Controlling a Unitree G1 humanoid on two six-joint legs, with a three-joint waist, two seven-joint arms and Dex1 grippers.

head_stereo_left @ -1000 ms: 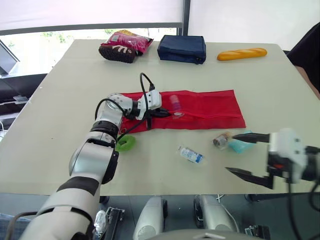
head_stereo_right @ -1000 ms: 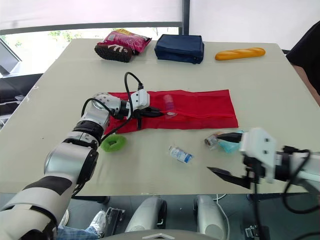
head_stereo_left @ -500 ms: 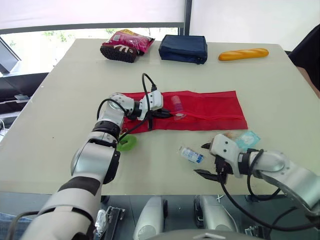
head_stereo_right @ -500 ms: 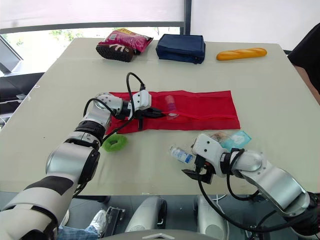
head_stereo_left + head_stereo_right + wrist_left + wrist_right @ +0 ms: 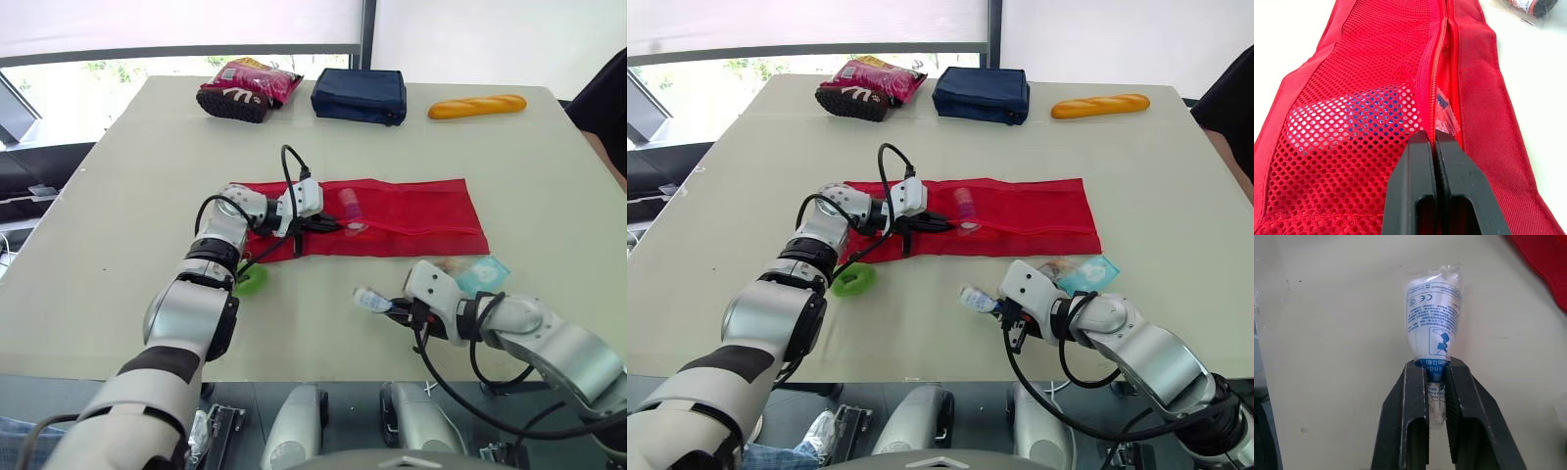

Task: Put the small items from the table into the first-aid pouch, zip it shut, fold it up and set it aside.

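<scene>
Right gripper [image 5: 1436, 366] clamps white packet [image 5: 1433, 308], sticking out past its fingertips; left gripper [image 5: 1431, 138] pinches zipper edge of red pouch [image 5: 1371, 54].

- The pouch [image 5: 411, 220] was red, with a round-holed mesh panel.
- The wrapped packet [image 5: 1432, 313] was white with blue print.
- The ring [image 5: 853, 281] was bright green.
- The sachet [image 5: 483, 274] was teal.
- The bag [image 5: 359, 95] was navy.
- The loaf [image 5: 476, 105] was golden yellow.
- The table [image 5: 118, 196] was pale beige.

Snack bag [image 5: 245, 88], navy case [image 5: 359, 95], baguette [image 5: 476, 105]
</scene>
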